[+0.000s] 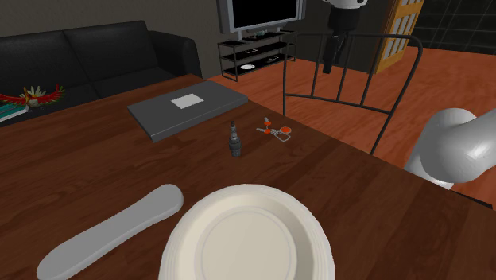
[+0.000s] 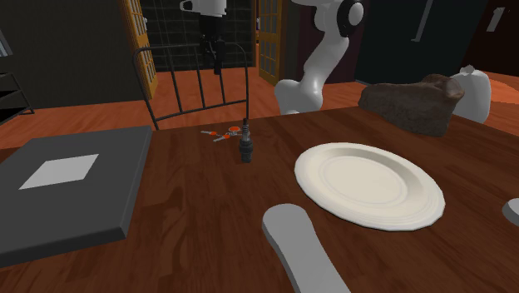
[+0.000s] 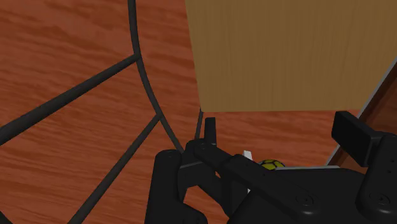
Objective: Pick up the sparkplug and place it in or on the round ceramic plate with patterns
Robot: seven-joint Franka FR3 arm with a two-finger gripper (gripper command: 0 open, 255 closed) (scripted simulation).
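The sparkplug (image 1: 234, 140) is small and dark, and it stands upright on the dark wooden table (image 1: 95, 167), near the middle. In the second exterior view the sparkplug (image 2: 245, 146) stands left of the plate (image 2: 370, 185). The round plate (image 1: 246, 243) is plain cream-white and lies at the table's near edge. My black gripper (image 1: 329, 65) hangs high beyond the table's far side, above a wire chair back (image 1: 350, 83), far from the sparkplug. The gripper (image 2: 216, 65) points down. In the wrist view its fingers (image 3: 210, 130) stand apart with nothing between them, over the chair's wires and the wood floor.
A flat grey box (image 1: 187, 107) with a white label lies behind the sparkplug. Small orange keys (image 1: 274, 130) lie next to the sparkplug. A long grey rounded object (image 1: 111, 232) lies beside the plate. A brown lump (image 2: 416, 101) sits on the table in the second exterior view. A black sofa (image 1: 87, 52) stands behind.
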